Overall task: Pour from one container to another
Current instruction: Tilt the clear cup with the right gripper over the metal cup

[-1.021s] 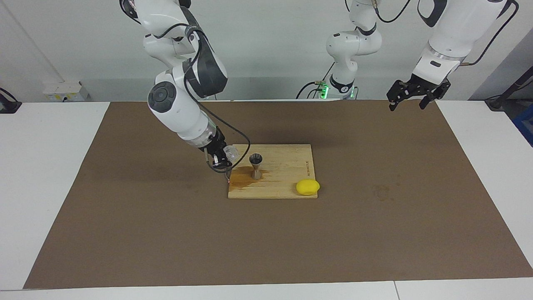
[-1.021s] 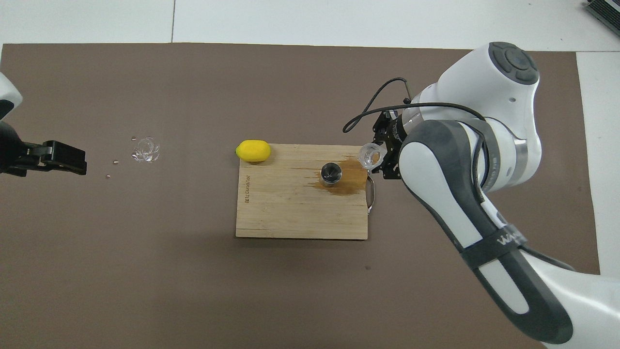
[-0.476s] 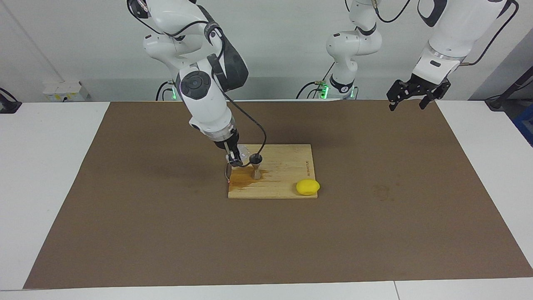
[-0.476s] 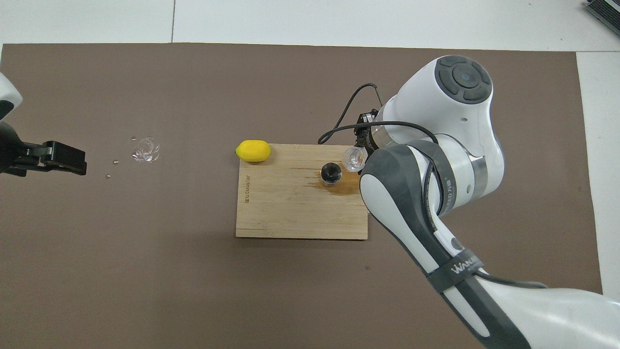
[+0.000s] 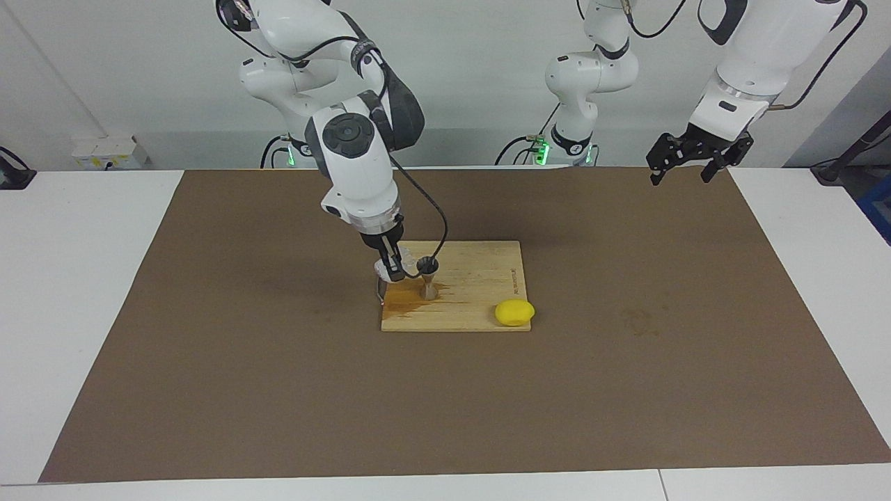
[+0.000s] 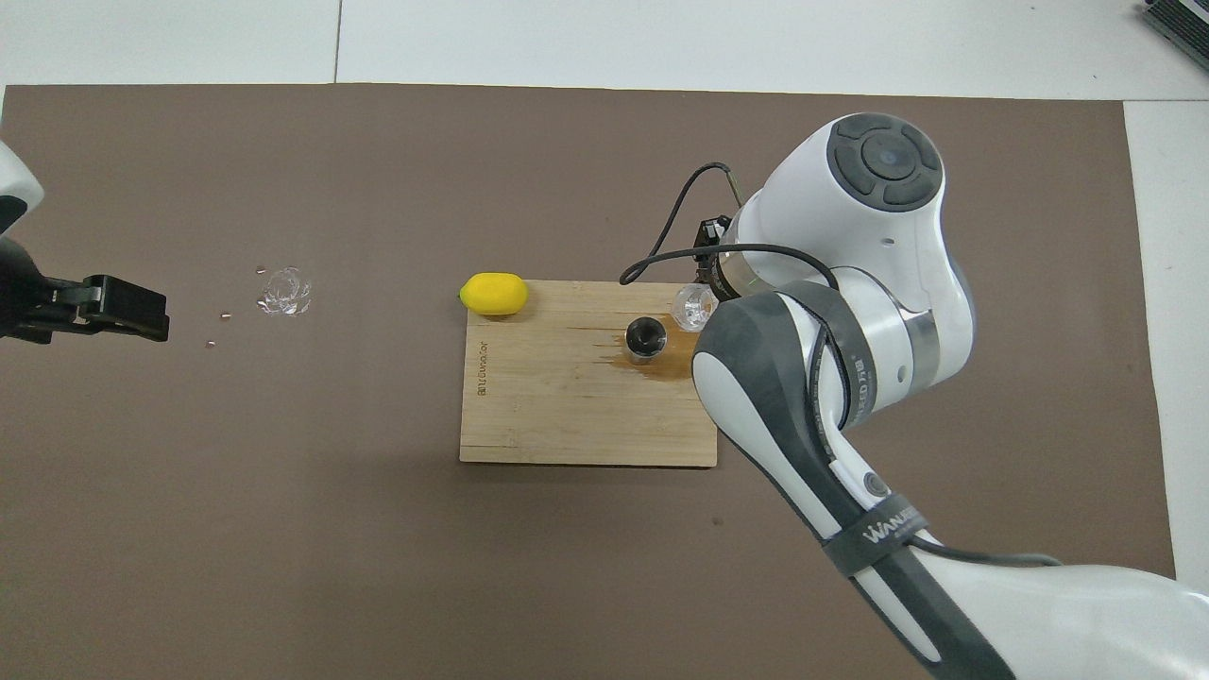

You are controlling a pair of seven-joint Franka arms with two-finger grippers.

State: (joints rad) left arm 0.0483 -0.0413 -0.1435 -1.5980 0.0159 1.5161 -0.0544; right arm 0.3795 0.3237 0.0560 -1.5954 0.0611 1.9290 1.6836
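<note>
Right gripper (image 5: 391,268): raised over the wooden board (image 5: 480,306), at the corner toward the right arm's end of the table. Fingers clamped on the clear cup (image 6: 694,306), which hangs tipped in the air just beside the jigger's rim; in the overhead view the cup lies at about 2 o'clock from the jigger.

Steel jigger (image 5: 427,277): upright on the board, hourglass form, open mouth up. A brown wet stain (image 5: 402,300) spreads on the wood around its foot and toward the board's edge at the right arm's end.

Lemon (image 5: 514,312): yellow, at the board's corner farther from the robots, toward the left arm's end; in the overhead view at about 10 o'clock from the jigger.

Small puddle of clear liquid with drops: on the brown mat (image 5: 626,390), well apart from the board, toward the left arm's end.

Left gripper (image 5: 689,158): waiting above the mat's corner near its own base, fingers spread apart, holding nothing.
</note>
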